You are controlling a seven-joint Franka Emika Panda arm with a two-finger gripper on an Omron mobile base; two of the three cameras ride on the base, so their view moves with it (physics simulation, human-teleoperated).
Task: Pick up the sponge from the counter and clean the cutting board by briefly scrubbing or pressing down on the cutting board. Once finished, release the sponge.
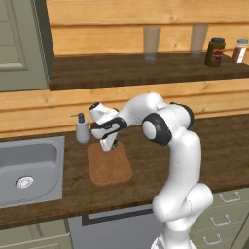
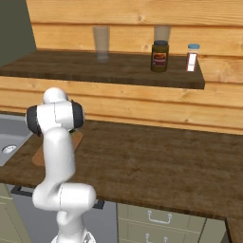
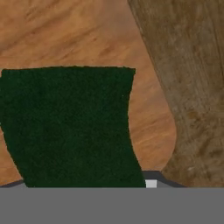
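So from my seat the white arm is folded forward and down over the table, elbow up high, wrist bent so the hand with its jaws (image 1: 110, 145) points down at the far end of the flat light brown wooden cutting board with rounded corners (image 1: 110, 168). The jaws are clamped on the small green sponge with the darker top (image 3: 70, 127), which in the hand view sits right between them, over the board, with a rounded board corner off to the side. I can't tell if the sponge is actually touching the wood or just above it.

The table is a long dark brown wood-grain worktop (image 1: 214, 146) with a grey metal sink (image 1: 29, 170) set in on the left and a grey soap dispenser (image 1: 81, 129) just behind the board. Above it, a dark wooden shelf (image 2: 114, 71) against a light plank wall carries two clear glasses, a dark jar (image 2: 160, 56) and a small red shaker bottle (image 2: 191, 57).
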